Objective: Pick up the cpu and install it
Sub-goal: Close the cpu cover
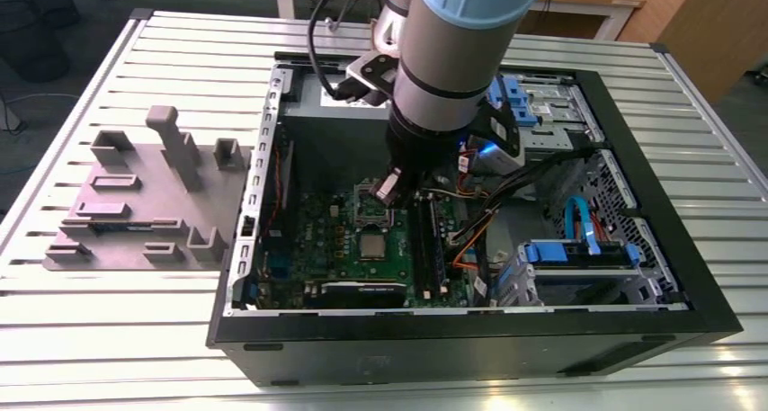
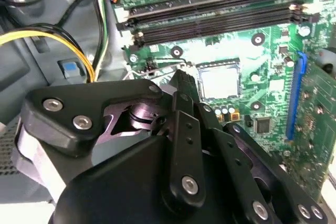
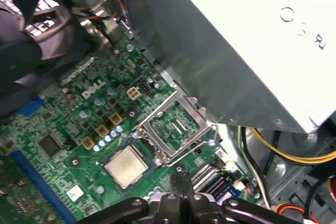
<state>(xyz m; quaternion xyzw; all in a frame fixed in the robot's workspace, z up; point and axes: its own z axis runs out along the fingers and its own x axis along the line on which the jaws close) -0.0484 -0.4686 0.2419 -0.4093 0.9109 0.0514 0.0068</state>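
I see the open computer case [image 1: 288, 321] at frame centre holding the green motherboard [image 1: 348, 249], with the cpu [image 1: 374, 245] lying flat in its socket and the socket cover [image 3: 173, 125] flipped open beside it. My gripper [image 3: 181, 179] hovers just above, fingers together, holding nothing. Apart from DELL, board lettering is too blurred for me to read.

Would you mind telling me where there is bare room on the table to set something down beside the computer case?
The ribbed metal table is bare in front of the grey fixture tray and along the near edge before the computer case. Inside the case it is crowded: the gripper hangs over the motherboard, with cables alongside.
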